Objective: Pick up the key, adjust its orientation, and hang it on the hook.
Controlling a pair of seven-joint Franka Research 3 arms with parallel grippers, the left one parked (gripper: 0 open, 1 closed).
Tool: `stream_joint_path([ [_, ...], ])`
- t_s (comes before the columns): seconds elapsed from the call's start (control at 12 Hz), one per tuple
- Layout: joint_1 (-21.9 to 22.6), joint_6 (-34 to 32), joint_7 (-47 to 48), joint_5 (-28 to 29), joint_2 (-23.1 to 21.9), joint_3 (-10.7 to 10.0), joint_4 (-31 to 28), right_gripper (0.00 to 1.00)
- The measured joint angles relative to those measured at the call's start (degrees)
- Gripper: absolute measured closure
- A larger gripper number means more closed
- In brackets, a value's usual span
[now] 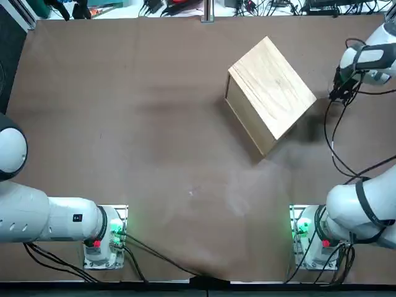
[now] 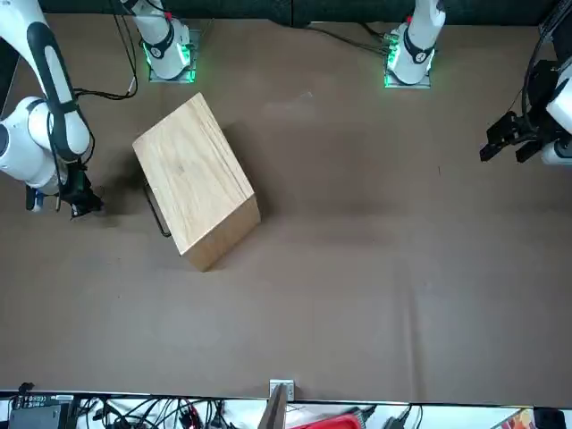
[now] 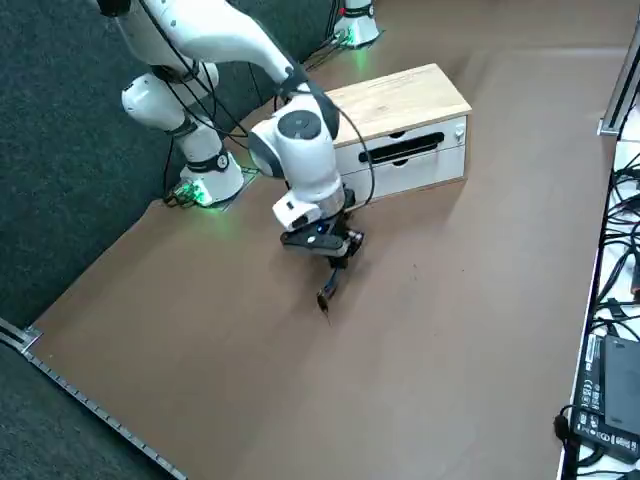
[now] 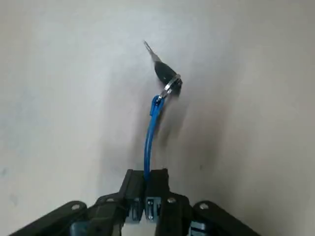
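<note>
- Even, soft light falls across the brown table (image 1: 124,124) in the overhead shot, no glare.
- A dim shadow smudge sits right of the wooden box (image 1: 270,94), mid-right of the overhead frame.
- Green lamps glow at the arm bases, bottom of that frame.
- The wrist view is pale and washed out; the key (image 4: 164,73) is sharp, with a soft blurred shadow beside it.

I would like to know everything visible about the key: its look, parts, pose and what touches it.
The key has a dark head, a thin metallic blade and a small silver ring joined to a blue loop. It hangs from that loop, which the right gripper pinches between shut jaws, above the brown table, beside the wooden box.
</note>
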Motion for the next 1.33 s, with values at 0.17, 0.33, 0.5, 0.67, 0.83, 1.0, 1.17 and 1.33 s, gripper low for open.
stream_joint_path([
  [0.17,0.2,-3.4,-1.8,0.0,-1.7,1.5,1.4,0.96],
  [0.33,0.5,-6.9,-8.4,0.0,-4.7,3.5,2.3,0.96],
  [0.5,1.1,-9.9,-14.4,0.0,-6.4,3.9,3.0,0.96],
  [0.67,2.2,-14.6,-18.1,0.0,-7.3,4.1,5.6,0.96],
  [0.83,2.8,-20.2,-22.5,0.0,-7.4,4.2,9.3,0.96],
  [1.0,3.3,-23.7,-27.6,0.0,-7.3,4.2,12.2,0.96],
  [1.17,3.9,-24.7,-34.0,0.0,-7.1,4.2,13.8,0.96],
  [1.33,4.6,-24.8,-40.1,0.0,-6.8,4.2,14.5,0.96],
])
